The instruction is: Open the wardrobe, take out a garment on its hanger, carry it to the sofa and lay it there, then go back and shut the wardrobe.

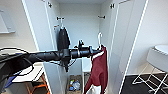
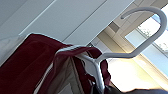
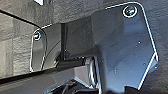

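Note:
The wardrobe (image 1: 80, 27) stands open, both white doors swung wide, with black pegs on its inner walls. My left arm reaches into it from the left. My left gripper (image 1: 99, 51) is shut on the hanger (image 1: 99, 38), whose curved white hook hangs free well below the right peg (image 1: 101, 17). The maroon garment (image 1: 100, 71) with white trim droops from the hanger in front of the wardrobe's open right side. In the left wrist view the hanger (image 2: 147, 37) and the garment's collar (image 2: 30, 65) show close up against the white wardrobe panels.
A black T-shirt (image 1: 63, 38) hangs from the left peg inside. A box of small items (image 1: 74, 85) sits on the wardrobe floor. A white desk with orange legs (image 1: 32, 75) stands at the left, a white wire-legged stool (image 1: 158, 56) at the right on dark floor.

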You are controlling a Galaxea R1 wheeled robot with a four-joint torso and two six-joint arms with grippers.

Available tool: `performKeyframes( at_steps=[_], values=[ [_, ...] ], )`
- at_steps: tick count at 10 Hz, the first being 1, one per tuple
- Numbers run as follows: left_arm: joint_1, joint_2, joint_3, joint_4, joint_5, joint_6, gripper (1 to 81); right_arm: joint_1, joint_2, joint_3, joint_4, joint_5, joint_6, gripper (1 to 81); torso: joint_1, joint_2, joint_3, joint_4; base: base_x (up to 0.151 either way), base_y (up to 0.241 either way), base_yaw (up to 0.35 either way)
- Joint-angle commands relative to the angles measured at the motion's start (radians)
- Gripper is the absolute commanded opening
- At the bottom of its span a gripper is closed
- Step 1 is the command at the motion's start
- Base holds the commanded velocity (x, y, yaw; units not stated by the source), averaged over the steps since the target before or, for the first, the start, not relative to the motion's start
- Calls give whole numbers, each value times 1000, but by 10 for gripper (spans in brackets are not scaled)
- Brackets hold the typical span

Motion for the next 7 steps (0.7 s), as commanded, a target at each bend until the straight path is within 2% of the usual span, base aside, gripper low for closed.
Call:
performKeyframes(
  at_steps=[1, 7],
  values=[
    [-219, 6, 10, 3, -72, 10, 10, 47, 6, 8, 0, -50, -3, 811, 0, 0, 0, 0, 0, 0, 0],
    [-204, 20, 14, 4, -72, 10, 10, 46, 6, 8, -2, -50, -3, 811, 0, 0, 0, 0, 0, 0, 0]
  ],
)
